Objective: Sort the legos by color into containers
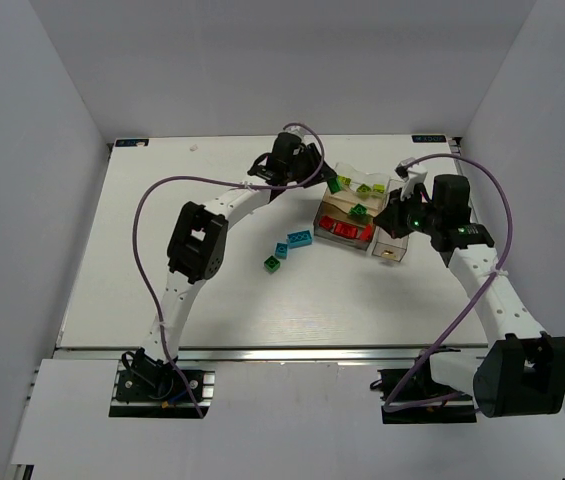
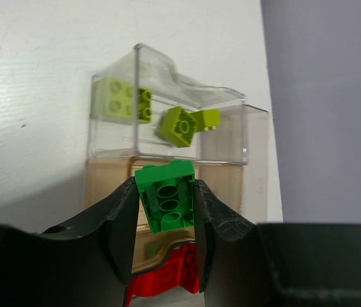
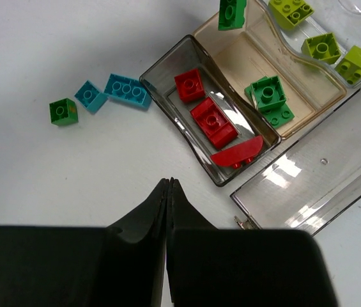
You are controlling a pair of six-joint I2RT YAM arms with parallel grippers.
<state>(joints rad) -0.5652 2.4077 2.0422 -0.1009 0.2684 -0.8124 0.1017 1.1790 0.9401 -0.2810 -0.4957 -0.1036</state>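
My left gripper (image 2: pixel 166 192) is shut on a dark green lego (image 2: pixel 166 195), held above the tan container (image 2: pixel 103 185); the same lego also shows in the right wrist view (image 3: pixel 231 14). Beyond it, the clear container (image 2: pixel 113 144) holds three lime legos (image 2: pixel 180 125). The smoky container (image 3: pixel 167 96) holds three red legos (image 3: pixel 213 121). The tan container (image 3: pixel 231 57) holds green legos (image 3: pixel 268 96). My right gripper (image 3: pixel 169 182) is shut and empty above the table, in front of the red container. Two cyan legos (image 3: pixel 128 89) and one green lego (image 3: pixel 62 110) lie loose on the table.
The long narrow clear container (image 3: pixel 308 179) lies to the right of the red one, close to my right gripper (image 1: pixel 394 215). The loose legos (image 1: pixel 282 249) lie left of the containers. My left arm (image 1: pixel 242 200) reaches over the table's far middle.
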